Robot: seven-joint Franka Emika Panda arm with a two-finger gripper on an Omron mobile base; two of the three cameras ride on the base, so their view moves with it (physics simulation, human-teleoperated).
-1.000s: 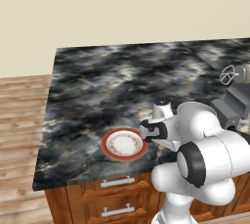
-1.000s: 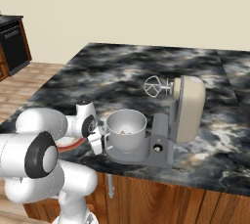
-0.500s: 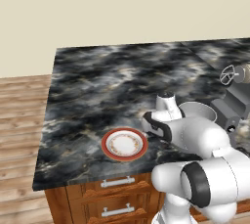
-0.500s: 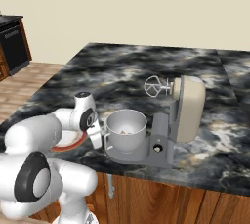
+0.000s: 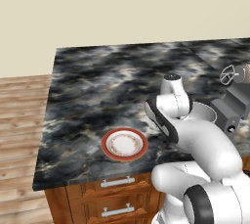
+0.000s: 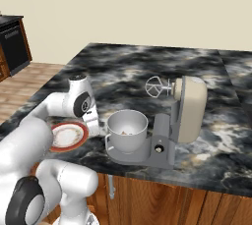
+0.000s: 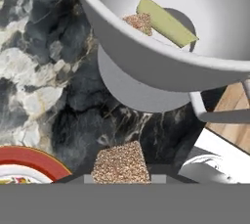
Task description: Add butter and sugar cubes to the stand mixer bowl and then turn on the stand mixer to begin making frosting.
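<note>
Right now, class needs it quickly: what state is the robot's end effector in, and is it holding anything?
End effector: closed on a tiny tan-brown speckled sugar cube, beside the shiny silver-grey metal mixer bowl.

We see the stand mixer (image 6: 170, 121) standing near the front edge of the counter (image 6: 147, 69), with the stand mixer bowl (image 6: 127, 129) seated on its base at about nine o'clock from the tilted-back head, whose whisk pokes out above the bowl. Inside the bowl, in the hand view, the butter (image 7: 166, 21) lies on the bottom with one sugar cube (image 7: 139, 22) touching it at its nine o'clock end. The plate (image 6: 69, 136) sits on the counter just beside the bowl at nine o'clock, and a second sugar cube (image 7: 120, 163) sits at six o'clock in the hand view, outside the bowl, held between the gripper fingers.
</note>
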